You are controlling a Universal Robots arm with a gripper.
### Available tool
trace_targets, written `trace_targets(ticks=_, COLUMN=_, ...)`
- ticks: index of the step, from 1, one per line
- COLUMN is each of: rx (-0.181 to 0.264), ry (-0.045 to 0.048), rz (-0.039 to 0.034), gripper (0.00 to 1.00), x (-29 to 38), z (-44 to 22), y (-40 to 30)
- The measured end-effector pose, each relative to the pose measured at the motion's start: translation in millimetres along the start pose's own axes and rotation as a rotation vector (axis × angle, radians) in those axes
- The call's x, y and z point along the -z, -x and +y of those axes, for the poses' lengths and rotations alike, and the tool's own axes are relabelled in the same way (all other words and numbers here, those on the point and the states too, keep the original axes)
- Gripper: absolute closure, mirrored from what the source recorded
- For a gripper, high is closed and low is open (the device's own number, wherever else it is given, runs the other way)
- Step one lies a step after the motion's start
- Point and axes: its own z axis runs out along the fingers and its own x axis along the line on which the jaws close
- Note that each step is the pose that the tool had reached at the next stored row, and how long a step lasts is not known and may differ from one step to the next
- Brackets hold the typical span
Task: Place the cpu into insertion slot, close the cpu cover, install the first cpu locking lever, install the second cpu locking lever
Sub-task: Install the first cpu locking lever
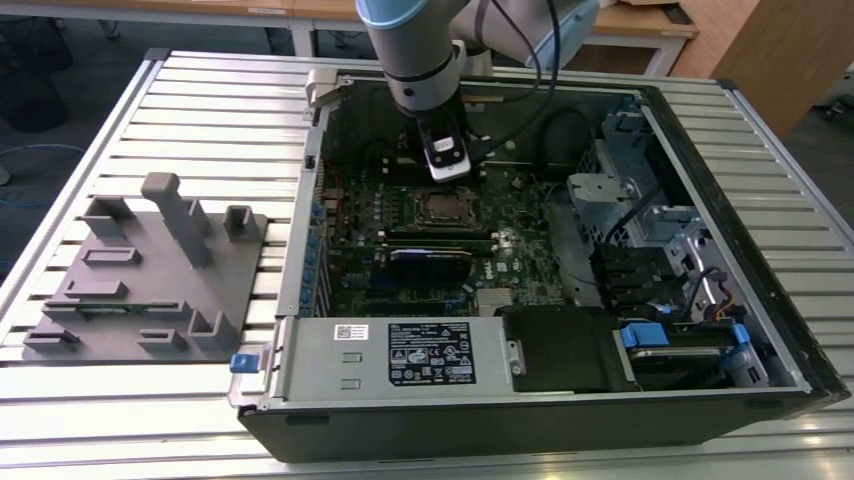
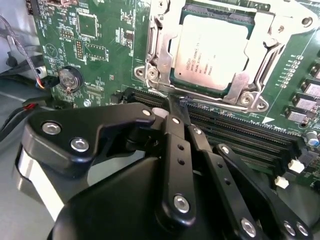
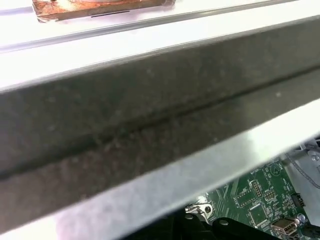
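Hovering low over the motherboard, the gripper sits just on the near side of the insertion slot in the second wrist view, its two black fingers pressed together into a narrow point and holding nothing. Their tip rests beside the long black memory slots, which run between the gripper and the socket.

Beyond the memory slots, the cpu already lies flat inside the insertion slot, its dull silver top facing up. Around it lies the cpu cover, a thin silvery frame that appears to be down over the chip's edges, though whether it is fully seated is hard to tell. A round coin battery sits off to one side of the socket.

In the exterior view, the arm reaches down into the open computer case, with the gripper just beyond the socket.

Judging by this, lever work is in hand; doing it well calls for a slim fingertip kept off the chip and a steady sideways press.
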Motion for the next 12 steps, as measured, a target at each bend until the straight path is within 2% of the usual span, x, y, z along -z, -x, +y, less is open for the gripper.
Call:
trace_targets(ticks=9, rx=-0.001, ry=-0.0008, rz=-0.0001, gripper=0.9, x=-3.6, z=-1.3, y=-0.1)
trace_targets(ticks=11, rx=-0.002, ry=0.0027, rz=0.0012, gripper=0.9, x=-3.7, z=-1.4, y=-0.1)
trace_targets(ticks=12, rx=-0.004, ry=0.0088, rz=0.0034, gripper=0.9, x=-3.6, z=-1.4, y=-0.1)
